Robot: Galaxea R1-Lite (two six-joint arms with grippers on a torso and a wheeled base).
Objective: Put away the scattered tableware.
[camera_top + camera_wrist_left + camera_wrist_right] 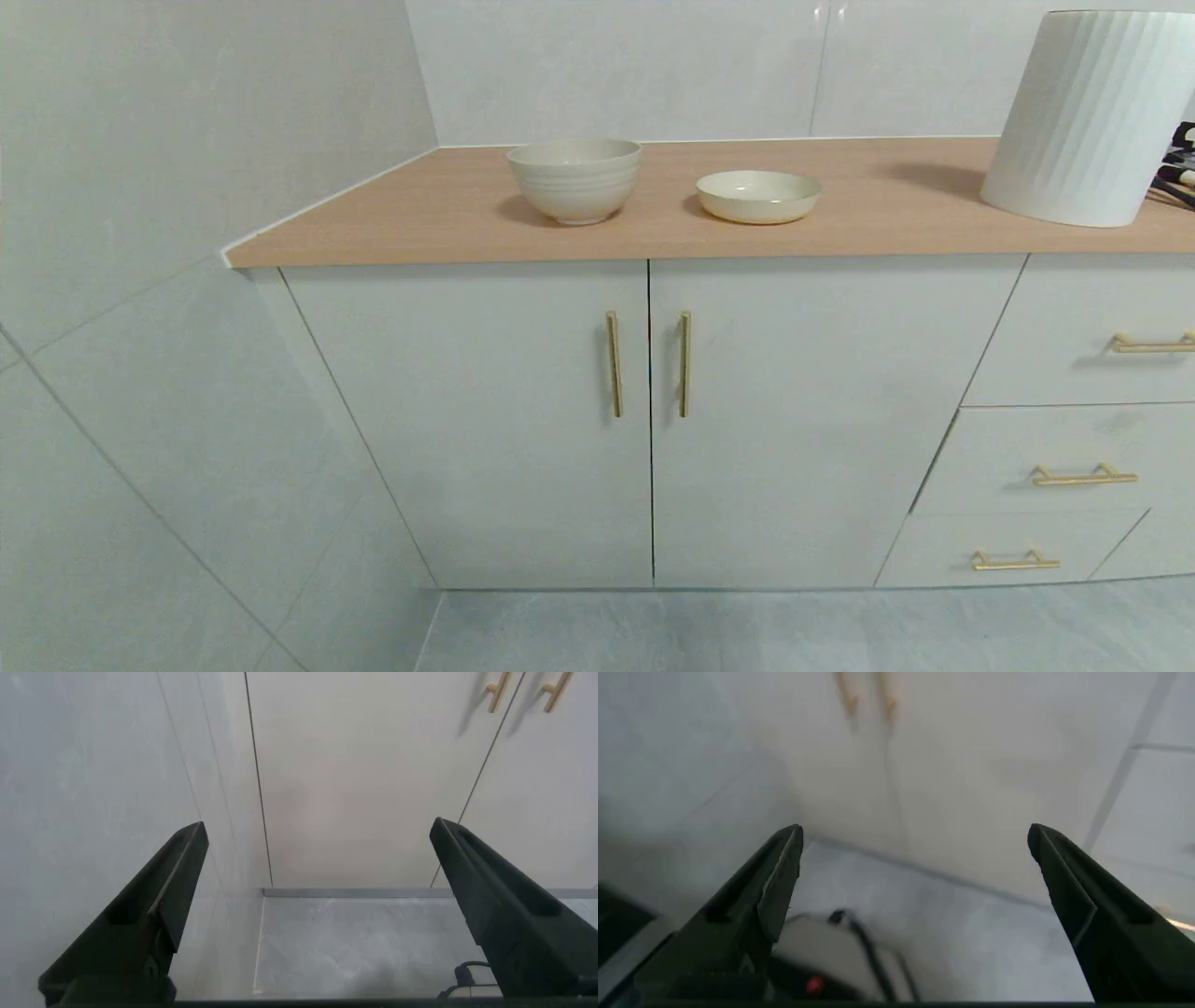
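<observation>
Bowl (574, 179) and shallow dish (758, 195) on countertop (420, 217), left claw (319, 826) and right claw (915, 829) spread wide, gripping nothing

Bare counter (667, 233) between bowl (574, 179) and dish (758, 196); cabinet doors (485, 420) shut; white cylinder (1083, 117) at right.

L pincer (318, 829) wide open, R pincer (914, 831) same

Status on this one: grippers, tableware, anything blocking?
Left gripper and right gripper open, empty. Ribbed bowl and shallow dish apart on the countertop. Cabinet doors shut.
</observation>
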